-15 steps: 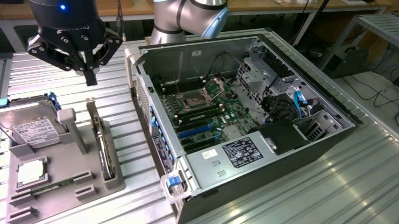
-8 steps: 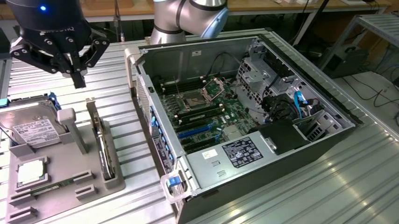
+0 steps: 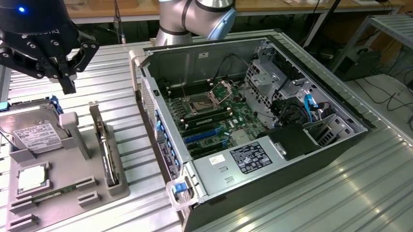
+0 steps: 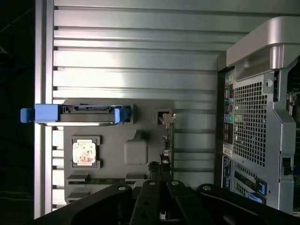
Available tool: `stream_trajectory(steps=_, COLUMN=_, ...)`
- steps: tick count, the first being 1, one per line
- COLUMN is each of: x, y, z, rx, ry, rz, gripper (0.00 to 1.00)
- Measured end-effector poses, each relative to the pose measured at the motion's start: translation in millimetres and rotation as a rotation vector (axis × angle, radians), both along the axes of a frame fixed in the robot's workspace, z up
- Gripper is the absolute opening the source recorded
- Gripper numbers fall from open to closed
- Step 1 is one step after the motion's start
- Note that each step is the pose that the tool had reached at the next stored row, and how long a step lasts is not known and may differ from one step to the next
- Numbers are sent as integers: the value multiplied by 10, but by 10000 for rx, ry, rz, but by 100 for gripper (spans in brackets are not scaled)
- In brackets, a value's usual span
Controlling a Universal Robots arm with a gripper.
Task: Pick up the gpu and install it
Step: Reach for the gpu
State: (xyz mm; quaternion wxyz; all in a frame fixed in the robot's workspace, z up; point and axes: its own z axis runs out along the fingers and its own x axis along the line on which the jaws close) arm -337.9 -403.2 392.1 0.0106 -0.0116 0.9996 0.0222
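The gpu (image 3: 105, 145) is a thin dark card standing on edge in a slot of the grey holder tray (image 3: 67, 174) at the exterior view's left. In the wrist view the gpu (image 4: 167, 140) appears edge-on, its pale bracket at one end. My black gripper (image 3: 67, 87) hangs above the far end of the tray, clear of the card, fingers drawn together and holding nothing. The wrist view has the gripper (image 4: 161, 187) roughly in line with the card's edge. The open computer case (image 3: 335, 108) lies beside the tray, motherboard with blue slots (image 3: 203, 137) exposed.
On the tray lie a silver hard drive (image 3: 32, 133) in a blue caddy (image 4: 75, 115), a processor (image 3: 31, 178) and a green memory stick (image 3: 48, 195). The case's perforated rear wall (image 4: 253, 117) stands close to the tray. A ribbed metal table (image 3: 322, 203) carries everything.
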Motion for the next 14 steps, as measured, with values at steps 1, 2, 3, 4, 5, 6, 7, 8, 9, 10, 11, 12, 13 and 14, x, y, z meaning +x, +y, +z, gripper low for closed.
stream_trajectory(steps=1, x=0, y=0, z=0, rx=0, ry=0, rz=0, gripper=11)
stream_trajectory(steps=2, x=-1, y=-4, z=-1, rx=1, ry=0, rz=-1, gripper=11)
stream_trajectory(steps=3, x=-1, y=-7, z=-2, rx=1, ry=-1, rz=-2, gripper=11)
stream_trajectory(steps=4, x=0, y=-13, z=-1, rx=-1, ry=1, rz=-1, gripper=11)
stream_trajectory(steps=5, x=0, y=-22, z=-1, rx=-1, ry=1, rz=0, gripper=11)
stream_trajectory(steps=6, x=1, y=-32, z=-3, rx=1, ry=0, rz=-1, gripper=11)
stream_trajectory(steps=7, x=1, y=-43, z=-3, rx=0, ry=0, rz=-1, gripper=11)
stream_trajectory(steps=8, x=2, y=-54, z=-4, rx=0, ry=-1, rz=-1, gripper=11)
stream_trajectory(steps=9, x=8, y=-62, z=-6, rx=1, ry=-2, rz=-1, gripper=11)
stream_trajectory(steps=10, x=20, y=-72, z=-7, rx=-1, ry=1, rz=-1, gripper=11)
stream_trajectory(steps=11, x=35, y=-79, z=-10, rx=-1, ry=1, rz=-1, gripper=11)
stream_trajectory(steps=12, x=54, y=-85, z=-12, rx=-2, ry=3, rz=0, gripper=11)
stream_trajectory(steps=13, x=76, y=-91, z=-15, rx=-3, ry=5, rz=0, gripper=11)
stream_trajectory(steps=14, x=88, y=-104, z=-18, rx=-2, ry=5, rz=0, gripper=11)
